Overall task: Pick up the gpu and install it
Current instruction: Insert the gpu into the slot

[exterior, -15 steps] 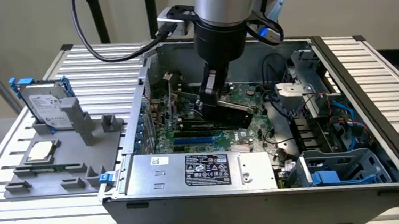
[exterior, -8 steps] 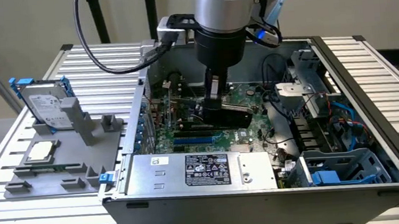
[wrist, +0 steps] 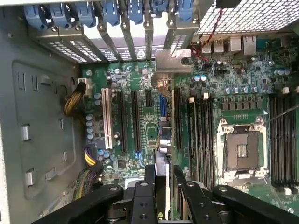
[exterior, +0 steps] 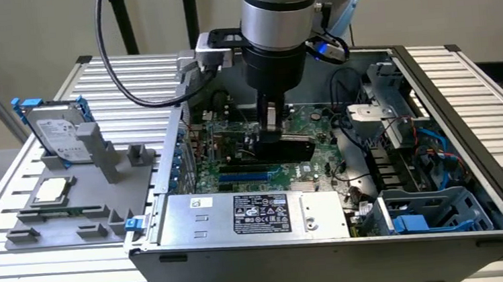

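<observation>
A slatted aluminium table (exterior: 462, 84) carries an open computer case (exterior: 332, 256). Nearest the exterior camera lies the power supply (exterior: 257, 214). Beyond it, over the motherboard (exterior: 313, 117), the gripper (exterior: 269, 127) is clamped on the gpu (exterior: 286, 149), which stands on edge with its silver bracket (wrist: 172, 60) toward the rear openings. This looks like the insertion step. Seating calls for the card's edge square over its slot; whether it touches yet cannot be told.
</observation>
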